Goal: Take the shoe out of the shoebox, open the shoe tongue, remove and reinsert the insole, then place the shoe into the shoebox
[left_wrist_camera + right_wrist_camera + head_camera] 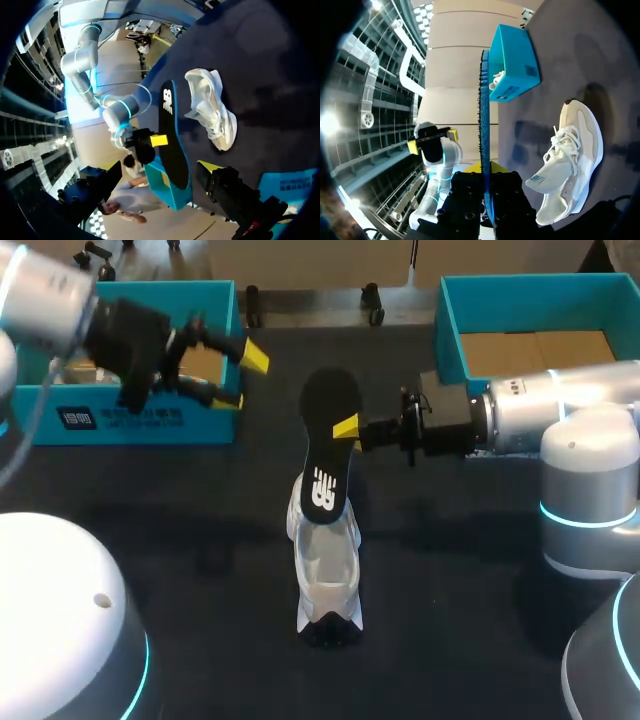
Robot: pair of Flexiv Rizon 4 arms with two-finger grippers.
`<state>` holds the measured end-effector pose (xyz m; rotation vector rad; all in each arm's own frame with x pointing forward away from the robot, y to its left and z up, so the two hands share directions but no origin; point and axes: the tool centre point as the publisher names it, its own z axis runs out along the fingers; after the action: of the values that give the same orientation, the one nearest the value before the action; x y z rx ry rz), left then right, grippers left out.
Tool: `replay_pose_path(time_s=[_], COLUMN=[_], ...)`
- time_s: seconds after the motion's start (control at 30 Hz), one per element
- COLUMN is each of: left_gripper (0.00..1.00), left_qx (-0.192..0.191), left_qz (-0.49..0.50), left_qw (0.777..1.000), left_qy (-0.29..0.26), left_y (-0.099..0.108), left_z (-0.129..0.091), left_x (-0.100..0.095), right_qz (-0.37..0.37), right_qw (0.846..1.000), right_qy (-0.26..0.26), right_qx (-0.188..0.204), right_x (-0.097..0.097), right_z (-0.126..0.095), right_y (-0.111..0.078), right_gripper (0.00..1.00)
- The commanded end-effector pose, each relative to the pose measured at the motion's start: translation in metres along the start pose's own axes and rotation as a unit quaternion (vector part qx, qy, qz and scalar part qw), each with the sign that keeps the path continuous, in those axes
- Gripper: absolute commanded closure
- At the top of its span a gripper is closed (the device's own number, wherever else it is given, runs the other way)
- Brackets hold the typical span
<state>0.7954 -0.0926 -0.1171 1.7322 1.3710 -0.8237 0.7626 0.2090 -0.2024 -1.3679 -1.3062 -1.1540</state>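
Head view is showing the white shoe (326, 565) sitting on the dark table (190, 540) near the centre, with its toe pointing toward 12 o'clock and its heel toward 6 o'clock. The black insole (328, 450) is fully out of the shoe, held in the air above its toe half and stretching away toward 12 o'clock. Its logo end is clear of the collar. The right gripper (346, 429) is coming in from 3 o'clock and is clamping the insole's edge about midway along. One yellow tip is showing against the black foam. The right wrist view is showing the insole edge-on, pinched between the two dark fingers and rising straight ahead of them. In that view the shoe is lying on the table just beside the gripper, with its laces and open mouth showing. The left gripper (244, 378) is hovering at about 10 o'clock from the shoe, above the near corner of the left teal box (130, 420). Its yellow-tipped fingers are standing wide apart and are holding nothing. The left wrist view is showing the insole and the shoe ahead of that gripper, side by side. The right teal box (450, 330) is sitting at about 2 o'clock, behind the right arm, with its brown floor showing.
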Motion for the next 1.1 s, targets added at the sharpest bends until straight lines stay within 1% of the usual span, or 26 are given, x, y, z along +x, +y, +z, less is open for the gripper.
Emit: replay_pose_path(time_s=[0.03,0.07,0.1,0.13,0.17,0.2,0.27,0.33,0.37,0.43,0.47,0.53,0.6,0.77,0.9,1.1], left_gripper=[0.00,0.00,0.00,0.00,0.00,0.00,0.00,0.00,0.00,0.00,0.00,0.00,0.00,0.00,0.00,0.00], left_qx=[0.080,0.085,0.108,0.098,0.102,0.115,0.105,0.117,0.114,0.129,0.128,0.138,0.144,0.145,0.144,0.144], left_qz=[-0.003,-0.005,-0.012,-0.015,-0.020,-0.020,-0.026,-0.033,-0.040,-0.042,-0.051,-0.056,-0.062,-0.080,-0.085,-0.089], left_qw=[0.986,0.980,0.974,0.970,0.964,0.959,0.952,0.947,0.945,0.941,0.937,0.933,0.924,0.907,0.897,0.875], left_qy=[0.147,0.181,0.200,0.221,0.243,0.257,0.286,0.296,0.304,0.311,0.322,0.329,0.349,0.389,0.409,0.454], left_y=[0.025,0.029,0.031,0.033,0.035,0.035,0.040,0.046,0.049,0.053,0.056,0.056,0.057,0.058,0.058,0.052], left_z=[0.002,0.004,0.007,0.009,0.010,0.012,0.014,0.015,0.015,0.016,0.018,0.018,0.020,0.026,0.031,0.041], left_x=[-0.015,-0.016,-0.016,-0.018,-0.019,-0.021,-0.025,-0.028,-0.029,-0.030,-0.030,-0.032,-0.034,-0.039,-0.049,-0.061], right_qz=[0.000,0.000,0.000,0.000,0.000,0.000,0.000,0.000,0.000,0.000,0.000,0.000,0.000,0.000,0.000,0.000], right_qw=[1.000,1.000,1.000,1.000,1.000,1.000,1.000,1.000,1.000,1.000,1.000,1.000,1.000,1.000,1.000,1.000], right_qy=[-0.002,-0.002,-0.002,-0.002,-0.002,-0.002,-0.002,-0.002,-0.002,-0.002,-0.002,-0.002,-0.002,-0.002,-0.002,-0.002], right_qx=[-0.001,-0.001,-0.001,-0.001,-0.001,-0.001,-0.001,-0.001,-0.001,-0.001,-0.001,-0.001,-0.001,-0.001,-0.001,-0.001], right_x=[0.001,0.001,0.001,0.001,0.001,0.001,0.001,0.001,0.001,0.001,0.001,0.001,0.001,0.001,0.001,0.001], right_z=[0.001,0.001,0.001,0.001,0.001,0.001,0.001,0.001,0.001,0.001,0.001,0.001,0.001,0.001,0.001,0.001], right_y=[-0.001,-0.001,-0.001,-0.001,-0.001,-0.001,-0.001,-0.001,-0.001,-0.001,-0.001,-0.001,-0.001,-0.001,-0.001,-0.001], right_gripper=[1.00,1.00,1.00,1.00,1.00,1.00,1.00,1.00,1.00,1.00,1.00,1.00,1.00,1.00,1.00,1.00])
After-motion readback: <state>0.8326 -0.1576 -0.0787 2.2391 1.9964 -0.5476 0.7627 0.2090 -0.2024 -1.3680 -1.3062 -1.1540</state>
